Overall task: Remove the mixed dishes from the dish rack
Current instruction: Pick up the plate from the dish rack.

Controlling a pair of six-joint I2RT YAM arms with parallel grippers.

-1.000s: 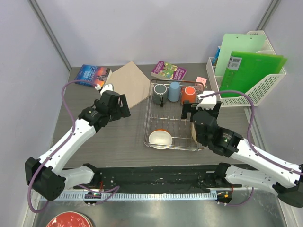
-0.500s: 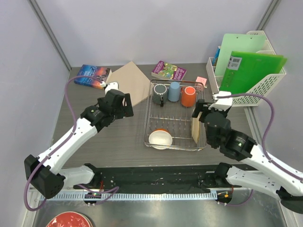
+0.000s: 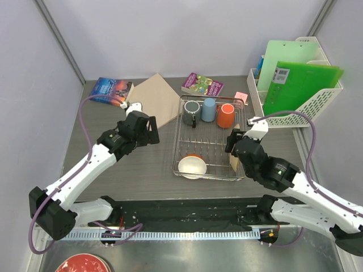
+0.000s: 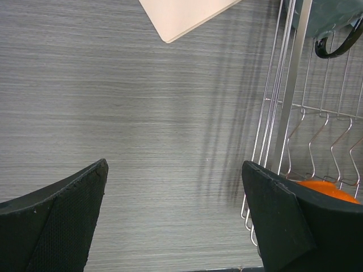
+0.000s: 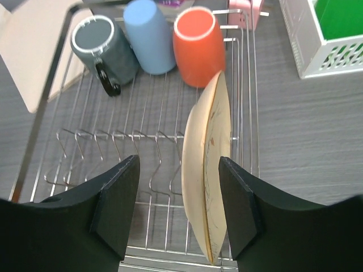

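The chrome wire dish rack [image 3: 207, 148] holds a grey handled mug [image 3: 191, 109], a light-blue cup [image 3: 209, 109] and an orange cup [image 3: 226, 115] along its far end. A small white bowl [image 3: 192, 166] lies at its near end, with something orange behind it. Two cream speckled plates [image 5: 207, 170] stand on edge at the rack's right side. My right gripper [image 5: 177, 161] is open and straddles the plates, which sit close to its right finger [image 5: 238, 209]. My left gripper [image 4: 174, 164] is open and empty over bare table, just left of the rack [image 4: 289, 96].
A tan board [image 3: 154, 101] and two books [image 3: 109, 89] [image 3: 202, 85] lie behind the rack. A white lattice basket [image 3: 315, 105] with green folders stands at the back right. A pink note [image 3: 241, 96] lies beside it. A red plate [image 3: 81, 264] sits off the table, bottom left.
My right gripper has drawn back from the orange cup toward the near end and now sits over the standing plates. My left gripper has shifted a little right toward the rack.
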